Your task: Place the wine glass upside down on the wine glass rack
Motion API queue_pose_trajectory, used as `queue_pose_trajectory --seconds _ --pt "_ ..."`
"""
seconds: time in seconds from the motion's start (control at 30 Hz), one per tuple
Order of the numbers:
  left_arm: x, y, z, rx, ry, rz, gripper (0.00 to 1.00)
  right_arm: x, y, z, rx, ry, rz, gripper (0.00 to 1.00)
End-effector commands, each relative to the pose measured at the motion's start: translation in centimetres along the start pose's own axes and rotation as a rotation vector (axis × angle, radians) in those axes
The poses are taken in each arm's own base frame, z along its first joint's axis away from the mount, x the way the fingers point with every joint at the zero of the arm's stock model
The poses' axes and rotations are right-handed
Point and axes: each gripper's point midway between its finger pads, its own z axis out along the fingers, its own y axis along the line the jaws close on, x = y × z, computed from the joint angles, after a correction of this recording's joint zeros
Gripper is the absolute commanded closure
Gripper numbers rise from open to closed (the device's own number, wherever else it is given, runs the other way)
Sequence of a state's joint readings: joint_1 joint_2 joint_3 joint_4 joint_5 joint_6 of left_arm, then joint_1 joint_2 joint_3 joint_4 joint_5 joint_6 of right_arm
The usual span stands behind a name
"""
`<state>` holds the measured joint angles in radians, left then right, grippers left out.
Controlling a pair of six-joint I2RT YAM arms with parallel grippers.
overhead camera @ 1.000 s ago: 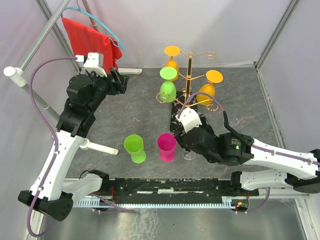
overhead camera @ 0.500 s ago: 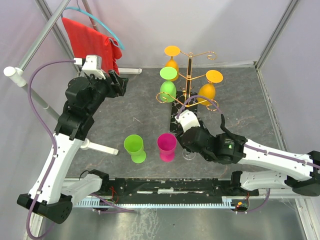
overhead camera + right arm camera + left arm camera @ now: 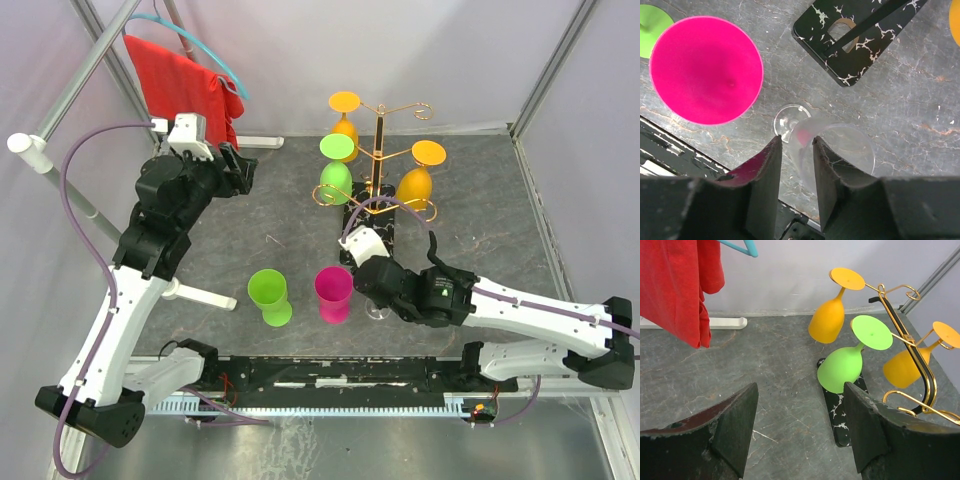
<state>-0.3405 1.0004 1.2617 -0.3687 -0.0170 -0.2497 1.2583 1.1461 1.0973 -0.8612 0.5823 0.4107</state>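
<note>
A clear wine glass (image 3: 840, 150) stands upright on the grey table, its foot (image 3: 378, 310) just right of a pink cup. My right gripper (image 3: 797, 137) reaches down over it, and its narrowed jaws sit on either side of the bowl's side wall, with the bowl reaching out past the right finger. The wine glass rack (image 3: 380, 150), gold wire on a black marble base (image 3: 860, 30), stands just behind and carries two orange glasses and a green one upside down. My left gripper (image 3: 800, 390) hangs open and empty at the back left, facing the rack (image 3: 905, 335).
The pink cup (image 3: 333, 292) and a green cup (image 3: 268, 295) stand near the front edge. A red cloth (image 3: 180, 85) hangs on a hanger at the back left. A white pole stand (image 3: 195, 293) lies by the left arm.
The right gripper has moved lower over the clear glass, and its jaws have narrowed round the bowl's side wall. The left arm has barely moved.
</note>
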Motion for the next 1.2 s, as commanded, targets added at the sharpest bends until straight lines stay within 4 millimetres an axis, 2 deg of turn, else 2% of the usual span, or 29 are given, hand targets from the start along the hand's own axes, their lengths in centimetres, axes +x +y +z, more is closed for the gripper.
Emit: queue_pose_trajectory --seconds 0.0,0.23,0.37,0.47,0.6,0.77,0.93,1.03,1.17 --pt "-1.0 -0.4 -0.4 0.014 -0.043 -0.041 0.25 -0.6 0.0 -0.1 -0.010 -0.020 0.023 0.65" --pt "-1.1 -0.9 -0.2 0.033 -0.048 -0.077 0.24 -0.5 -1.1 -0.9 0.010 -0.009 0.024 0.99" --pt "-0.7 -0.7 0.0 0.016 -0.042 -0.131 0.25 -0.9 -2.0 -2.4 0.014 -0.012 0.033 0.99" --pt "-0.6 -0.9 0.1 0.015 -0.055 -0.198 0.24 -2.1 -2.5 -4.4 -0.018 -0.037 0.050 0.99" --pt "-0.7 -0.7 0.1 -0.005 -0.071 -0.295 0.24 -4.4 -3.6 -8.6 -0.097 -0.098 0.068 0.99" --pt "-0.9 -0.1 -0.2 -0.056 -0.099 -0.406 0.23 -8.1 -5.9 -14.8 -0.198 -0.283 0.101 0.99" --pt "-1.4 0.5 -1.0 -0.095 -0.138 -0.490 0.20 -10.8 -7.8 -19.0 -0.241 -0.438 0.084 0.99" --pt "-1.5 1.4 -1.6 -0.143 -0.154 -0.530 0.19 -12.5 -7.9 -21.0 -0.286 -0.519 0.063 0.99" --pt "-1.3 2.0 -2.4 -0.183 -0.177 -0.613 0.17 -15.6 -6.4 -23.6 -0.408 -0.689 0.029 0.99"
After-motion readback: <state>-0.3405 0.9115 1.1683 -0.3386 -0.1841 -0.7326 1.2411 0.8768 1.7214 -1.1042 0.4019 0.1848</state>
